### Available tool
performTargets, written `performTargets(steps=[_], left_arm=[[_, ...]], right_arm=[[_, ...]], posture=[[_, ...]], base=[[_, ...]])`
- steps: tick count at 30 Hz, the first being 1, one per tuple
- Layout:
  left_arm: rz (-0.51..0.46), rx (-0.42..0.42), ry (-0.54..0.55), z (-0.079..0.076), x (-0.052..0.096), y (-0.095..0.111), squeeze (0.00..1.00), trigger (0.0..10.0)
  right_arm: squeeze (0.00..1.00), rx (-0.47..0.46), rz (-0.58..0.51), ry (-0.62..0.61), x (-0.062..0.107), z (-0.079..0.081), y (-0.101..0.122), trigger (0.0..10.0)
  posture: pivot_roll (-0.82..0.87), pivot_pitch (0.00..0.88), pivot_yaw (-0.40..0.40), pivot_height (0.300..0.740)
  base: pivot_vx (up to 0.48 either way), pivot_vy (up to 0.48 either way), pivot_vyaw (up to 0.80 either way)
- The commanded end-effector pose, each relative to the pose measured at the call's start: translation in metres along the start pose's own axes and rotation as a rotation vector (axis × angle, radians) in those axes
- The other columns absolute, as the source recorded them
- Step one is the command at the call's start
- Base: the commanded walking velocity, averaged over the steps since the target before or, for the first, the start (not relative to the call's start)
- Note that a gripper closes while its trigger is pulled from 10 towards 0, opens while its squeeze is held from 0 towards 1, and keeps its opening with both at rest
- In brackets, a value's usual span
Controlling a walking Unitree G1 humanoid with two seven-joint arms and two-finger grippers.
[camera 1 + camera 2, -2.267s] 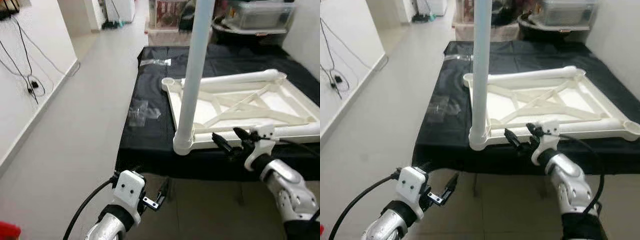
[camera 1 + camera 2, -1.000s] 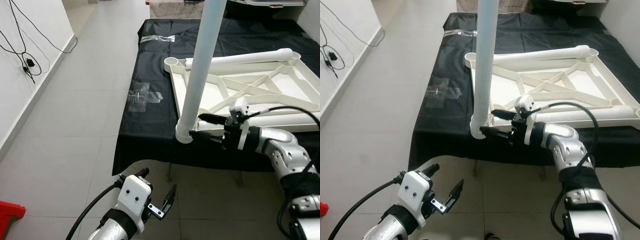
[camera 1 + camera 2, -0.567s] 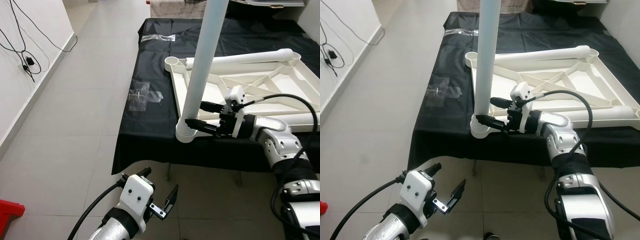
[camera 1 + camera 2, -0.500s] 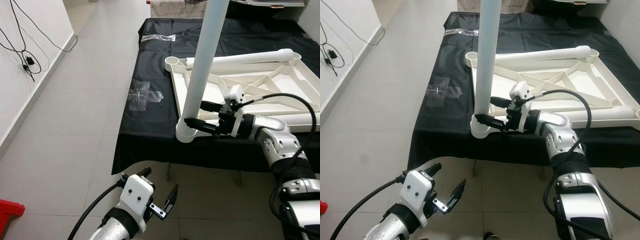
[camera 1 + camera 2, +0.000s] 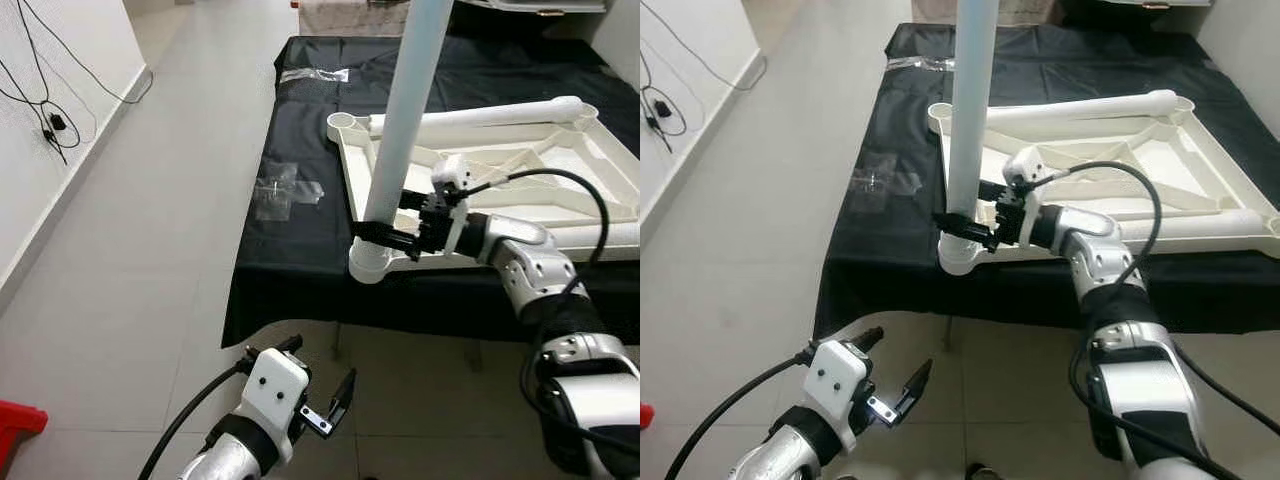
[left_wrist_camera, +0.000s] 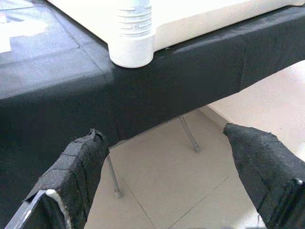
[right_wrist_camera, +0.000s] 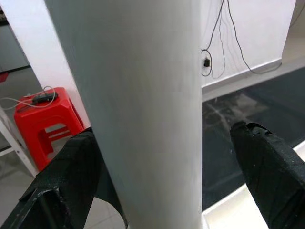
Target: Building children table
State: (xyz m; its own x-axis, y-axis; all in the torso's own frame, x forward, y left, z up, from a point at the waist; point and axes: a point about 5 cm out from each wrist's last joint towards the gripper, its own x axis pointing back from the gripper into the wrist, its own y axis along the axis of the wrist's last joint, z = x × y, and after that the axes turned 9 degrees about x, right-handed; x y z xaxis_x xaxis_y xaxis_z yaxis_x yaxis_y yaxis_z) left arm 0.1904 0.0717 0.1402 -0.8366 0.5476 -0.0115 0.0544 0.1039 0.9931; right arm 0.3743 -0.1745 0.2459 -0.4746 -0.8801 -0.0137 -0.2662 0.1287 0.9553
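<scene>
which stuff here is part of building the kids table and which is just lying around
Job: upright white leg, upside-down white tabletop, loose leg lying on it, right gripper with fingers either side of the upright leg.
Lying about: clear plastic bags, red stool, wall cables.

We lose the upright table leg [image 5: 402,130] past the top edge, and the upturned tabletop [image 5: 560,190] runs off the right edge. Whether the right gripper [image 7: 143,191] fingers touch the leg, we cannot tell.
</scene>
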Motion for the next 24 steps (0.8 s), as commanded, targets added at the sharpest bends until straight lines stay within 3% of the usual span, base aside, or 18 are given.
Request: performTargets(steps=[1,24], left_arm=[[0.02,-0.001,0.004,0.0,0.002,-0.005,0.0,10.0],[-0.011,-0.01,-0.016,-0.004,0.001,-0.001,0.0,10.0]], right_arm=[[0.0,0.015,0.003,0.015,-0.003,0.001,0.001,10.0],[0.0,0.006,-0.066,0.063,-0.014,-0.001,0.013,10.0]], posture=[[0.09,0.219,-0.039,0.74],[0.09,0.217,-0.045,0.74]], base=[[0.0,0.0,0.0],[0.0,0.0,0.0]])
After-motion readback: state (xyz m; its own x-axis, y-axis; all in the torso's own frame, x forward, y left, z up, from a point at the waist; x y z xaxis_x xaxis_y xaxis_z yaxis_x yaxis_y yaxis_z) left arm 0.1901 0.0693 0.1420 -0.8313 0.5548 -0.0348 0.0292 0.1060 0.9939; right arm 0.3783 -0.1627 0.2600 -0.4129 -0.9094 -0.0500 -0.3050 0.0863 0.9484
